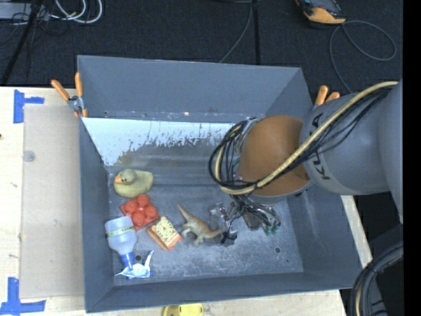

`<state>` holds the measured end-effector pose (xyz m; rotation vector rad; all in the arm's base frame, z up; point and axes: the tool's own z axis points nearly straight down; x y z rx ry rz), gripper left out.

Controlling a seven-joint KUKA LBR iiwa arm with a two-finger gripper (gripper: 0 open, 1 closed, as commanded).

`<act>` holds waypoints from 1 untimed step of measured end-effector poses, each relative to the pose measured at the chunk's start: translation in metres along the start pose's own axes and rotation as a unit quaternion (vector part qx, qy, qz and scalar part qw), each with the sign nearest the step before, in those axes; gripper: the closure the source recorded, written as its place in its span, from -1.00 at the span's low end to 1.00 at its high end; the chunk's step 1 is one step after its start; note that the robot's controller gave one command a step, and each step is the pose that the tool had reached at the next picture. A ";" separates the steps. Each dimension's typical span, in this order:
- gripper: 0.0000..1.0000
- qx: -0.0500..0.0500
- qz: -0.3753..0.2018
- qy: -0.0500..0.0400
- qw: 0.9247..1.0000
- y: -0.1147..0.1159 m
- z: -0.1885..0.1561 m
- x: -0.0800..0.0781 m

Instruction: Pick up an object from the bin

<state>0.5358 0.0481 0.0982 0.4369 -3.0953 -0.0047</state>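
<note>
The grey bin [191, 91] has sloping walls, so its loose things settle on the flat floor, and all of them lie on the side of the gripper away from the arm. The arm [358, 150] leans in over the rim, with its orange cover [273, 153] and a loop of cables [222, 160] sitting above the gripper [230, 231]. The gripper hangs low, close to the floor, a pose that suits picking something small lying flat. I cannot tell whether it is open or closed, because dark wrist parts crowd that spot, and nothing is plainly seen held. Well out from the gripper, toward the far wall, are a yellow rubber duck [133, 182] and a clear bottle-like thing with a blue band [122, 234]. A red studded block [139, 210] lies between those two and somewhat nearer. Nearest is a thin brown toy dinosaur [196, 228], its head end just beside the gripper, perhaps touching. It is the likeliest thing to be picked, since that end lies free of its neighbours. A small orange-and-yellow box [164, 233] lies just beyond the dinosaur's far end. A crumpled blue-and-white wrapper [136, 268] lies by the bottle, out of the way.
</note>
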 end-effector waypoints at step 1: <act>1.00 0.001 0.000 -0.003 1.000 0.000 -0.023 -0.002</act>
